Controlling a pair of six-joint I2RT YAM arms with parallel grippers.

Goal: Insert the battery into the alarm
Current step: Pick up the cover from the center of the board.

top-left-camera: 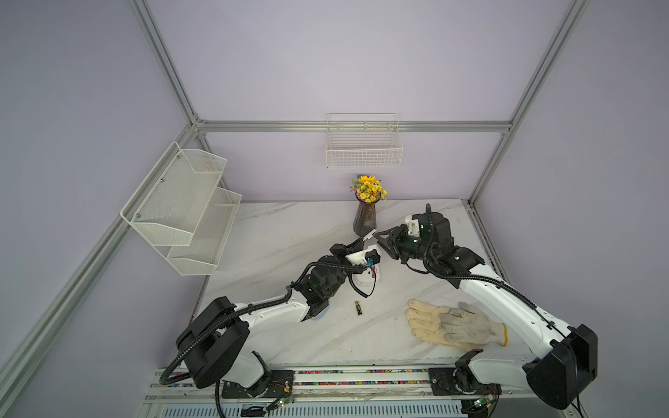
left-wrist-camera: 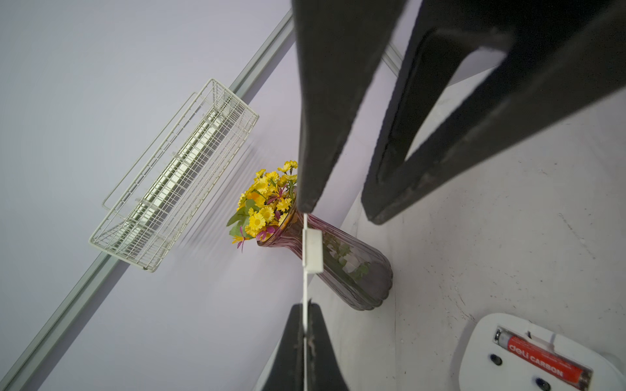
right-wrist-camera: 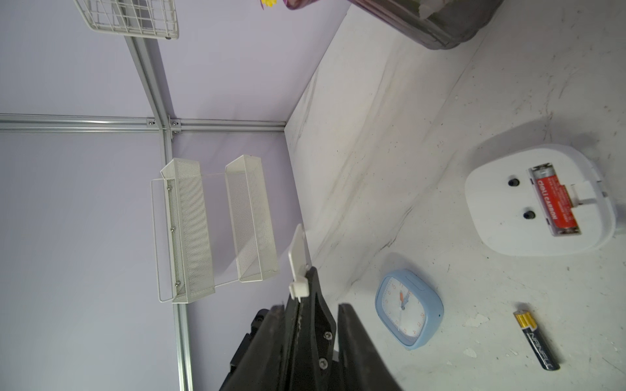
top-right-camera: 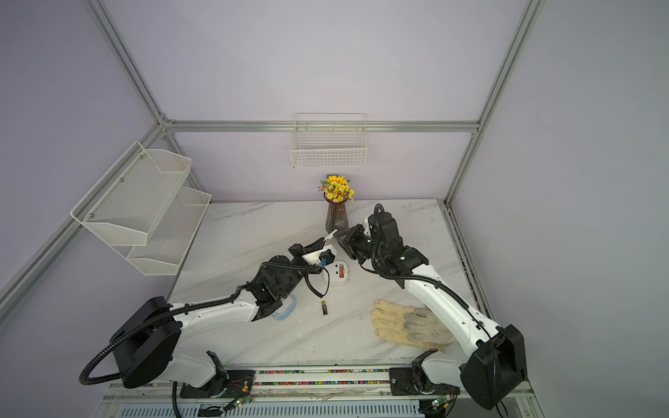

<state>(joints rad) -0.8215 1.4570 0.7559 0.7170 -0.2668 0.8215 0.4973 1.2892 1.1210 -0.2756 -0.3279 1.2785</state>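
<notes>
**Two end effectors at one battery cover**

Both arms are hanging above the middle of the tabletop (top-left-camera: 289,235). The left end effector (left-wrist-camera: 305,309) is clamping the thin white battery cover (left-wrist-camera: 312,250) edge-on between pressed-together fingers, holding it in the air. The right end effector (left-wrist-camera: 338,211) is hovering at the cover's free end with its jaws standing apart. One of its fingertips is overlapping that end in the left wrist view, so contact cannot be told.

The white alarm (right-wrist-camera: 501,220) is lying face down on the tabletop with its compartment uncovered, and the red battery (right-wrist-camera: 555,206) is sitting inside it. The left wrist view is cutting the alarm off at the frame edge.

A black battery (top-left-camera: 358,308) is lying loose, apart from the alarm. The blue clock (right-wrist-camera: 410,308) is showing whole only from the right wrist, and in both top views the left arm is covering most of it. The right arm is hiding part of the glove (top-right-camera: 405,324).
</notes>
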